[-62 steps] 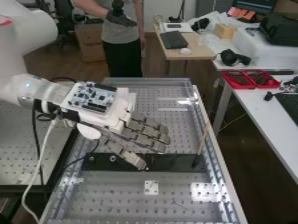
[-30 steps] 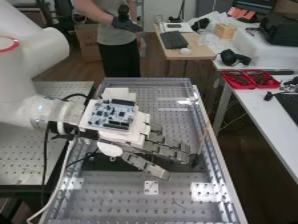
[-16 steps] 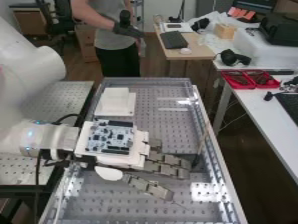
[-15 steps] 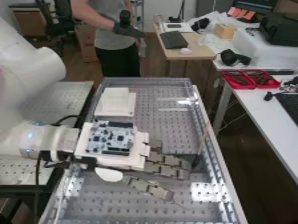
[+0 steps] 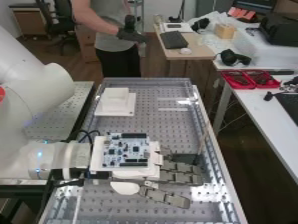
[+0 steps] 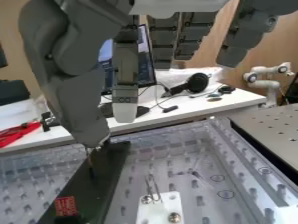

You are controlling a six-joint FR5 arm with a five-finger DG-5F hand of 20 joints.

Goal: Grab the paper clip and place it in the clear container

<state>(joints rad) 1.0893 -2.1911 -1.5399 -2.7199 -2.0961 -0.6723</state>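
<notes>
"Beside that dark strip, on the perforated bench, what's the hand up to?"

"From the high view, it's out over the bench on the strip's near side, a circuit board on its back. Beyond the strip sits a white stepped block."

"And down at the wrist?"

"That view gives you a red label on the strip, and next to the strip a small white plate with two screw heads. There's a thin, two-pronged bit of wire at the plate's edge."

"The paper clip?"

"Looks like it, though I couldn't swear to it, or say whether it touches the plate."

"How open is the hand?"

"Well open. The fingers are stretched out nearly straight, a bit apart, and the thumb hangs down by the strip, away from them."

"Got hold of anything?"

"Nothing that I can see. That wire is apart from the fingertips."
</notes>
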